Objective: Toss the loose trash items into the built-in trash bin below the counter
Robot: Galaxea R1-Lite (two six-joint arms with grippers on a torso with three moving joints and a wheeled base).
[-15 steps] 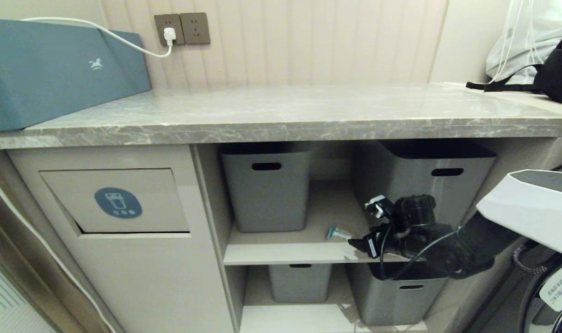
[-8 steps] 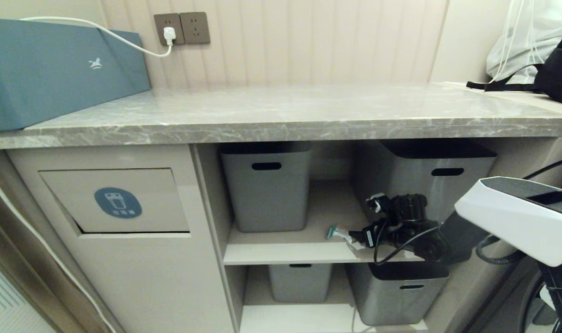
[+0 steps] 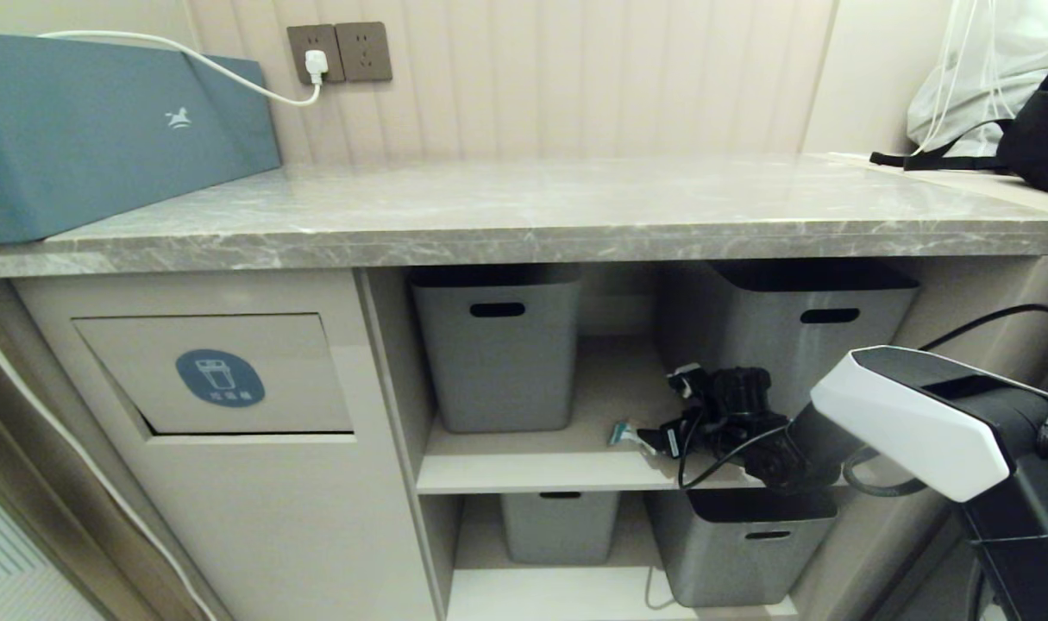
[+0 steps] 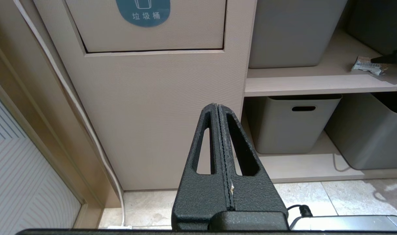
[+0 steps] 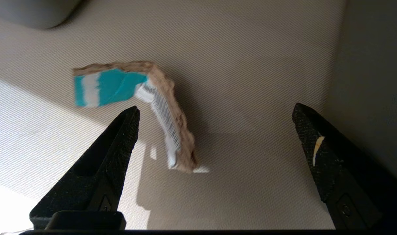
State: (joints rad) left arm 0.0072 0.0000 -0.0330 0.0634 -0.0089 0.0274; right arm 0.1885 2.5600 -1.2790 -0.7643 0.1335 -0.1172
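On upper shelf (image 3: 532,470) btwn grey tubs (image 3: 498,345), teal-and-white wrapper scrap (image 5: 136,104) lies just ahead of right hand (image 5: 214,130), fingers spread wide, w/ one tip beside it. Left hand (image 4: 218,111) pressed together, low by trash bin flap (image 3: 217,375) under tabletop (image 3: 524,216).

I'm looking at a softly, evenly lit head view; the bench (image 3: 524,207) is catching a pale sheen along its top, while the shelf bays under it are sitting in shade. Straight lines are bowing toward the edges of that view. In the right wrist view, the torn teal scrap (image 5: 133,107) is showing slightly soft and casting a dark shadow on the shelf (image 5: 250,65), and a bright patch is washing out one corner. The left wrist view is looking crisp.
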